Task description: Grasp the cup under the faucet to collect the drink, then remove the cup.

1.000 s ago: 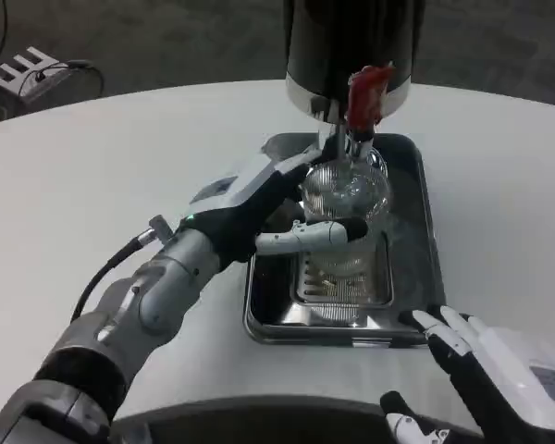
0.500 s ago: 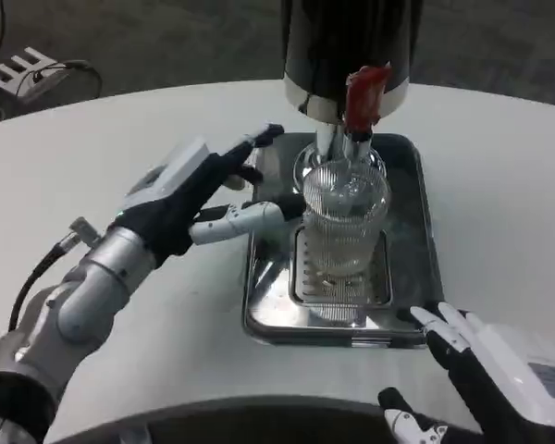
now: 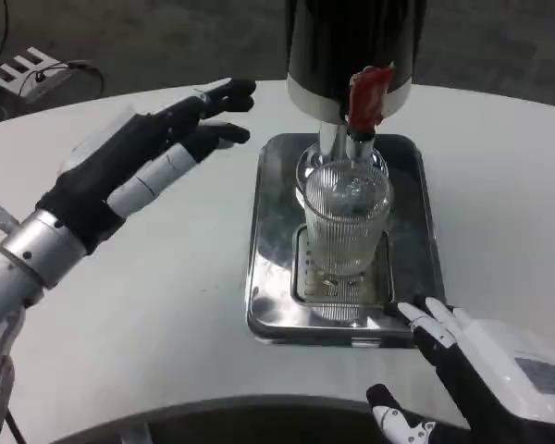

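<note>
I see the cup [image 3: 346, 227] standing upright on the drip tray [image 3: 274, 277], directly under the red-handled faucet [image 3: 366, 97]. My left hand [image 3: 139, 162] hovers over the surface, well apart from the cup, fingers spread and holding nothing. My right hand [image 3: 472, 365] waits open near the tray's front edge. I judge the grasp not made; next I must bring my left hand up to the faucet.
</note>
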Controlling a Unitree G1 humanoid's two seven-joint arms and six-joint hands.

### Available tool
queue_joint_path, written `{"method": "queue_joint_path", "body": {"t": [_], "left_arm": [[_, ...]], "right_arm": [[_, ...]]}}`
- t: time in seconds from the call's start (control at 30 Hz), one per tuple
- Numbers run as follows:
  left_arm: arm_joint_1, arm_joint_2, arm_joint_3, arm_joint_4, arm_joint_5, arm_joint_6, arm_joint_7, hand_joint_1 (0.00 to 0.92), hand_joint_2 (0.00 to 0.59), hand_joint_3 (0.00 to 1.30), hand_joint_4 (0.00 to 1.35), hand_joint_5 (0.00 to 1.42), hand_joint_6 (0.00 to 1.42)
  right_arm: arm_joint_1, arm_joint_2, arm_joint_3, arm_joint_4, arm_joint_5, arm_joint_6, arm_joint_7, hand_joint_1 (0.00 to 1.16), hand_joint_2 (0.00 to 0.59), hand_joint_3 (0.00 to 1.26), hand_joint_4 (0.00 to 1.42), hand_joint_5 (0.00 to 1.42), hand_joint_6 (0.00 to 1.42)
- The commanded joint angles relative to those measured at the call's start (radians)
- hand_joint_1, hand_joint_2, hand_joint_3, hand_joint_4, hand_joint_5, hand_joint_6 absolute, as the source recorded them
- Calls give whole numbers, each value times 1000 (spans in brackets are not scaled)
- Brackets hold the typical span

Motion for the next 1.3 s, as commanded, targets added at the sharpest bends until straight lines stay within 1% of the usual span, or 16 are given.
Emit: {"method": "queue_joint_path", "body": {"t": [0.03, 0.17, 0.23, 0.37, 0.5, 0.63, 0.7, 0.83, 1.1, 1.3], "left_arm": [[-19, 22, 30, -91, -96, 140, -141, 0, 76, 155, 126, 262, 237], [-74, 19, 49, -132, -139, 237, -224, 0, 80, 143, 117, 252, 250], [-112, 9, 55, -132, -154, 277, -255, 0, 81, 143, 114, 252, 251], [-165, -10, 62, -113, -155, 300, -273, 0, 82, 143, 110, 251, 253], [-213, -24, 49, -74, -115, 264, -268, 0, 83, 148, 108, 252, 254], [-277, -64, 30, -3, -84, 244, -272, 0, 83, 151, 113, 254, 254], [-297, -76, 27, 25, -73, 234, -274, 0, 83, 152, 114, 254, 255], [-355, -116, 22, 102, -50, 217, -280, 0, 84, 152, 116, 254, 255], [-420, -175, 17, 212, -14, 190, -287, 0, 86, 153, 117, 255, 255], [-435, -198, 6, 265, 10, 179, -287, 0, 93, 154, 117, 262, 264]], "right_arm": [[-10, 2, 6, 11, -5, 5, 13, 397, 470, 105, 0, 0, 78], [-13, 4, 9, 11, -12, 7, 12, 395, 468, 105, 0, 0, 79], [-12, 4, 10, 10, -14, 7, 11, 394, 466, 105, 0, 0, 79], [-12, 3, 14, 8, -21, 3, 10, 392, 463, 105, 0, 0, 79], [-21, 7, 20, 6, -28, 2, 7, 390, 462, 105, 0, 0, 80], [-23, 9, 15, 5, -26, 8, 12, 388, 462, 105, 0, 0, 80], [-21, 8, 12, 2, -28, 8, 12, 388, 462, 105, 0, 0, 80], [-19, 9, 10, 1, -29, 8, 9, 387, 461, 105, 0, 0, 80], [-26, 13, 4, 3, -25, 16, 9, 386, 461, 105, 0, 0, 80], [-25, 13, 6, 4, -20, 17, 7, 386, 461, 105, 0, 0, 80]]}}
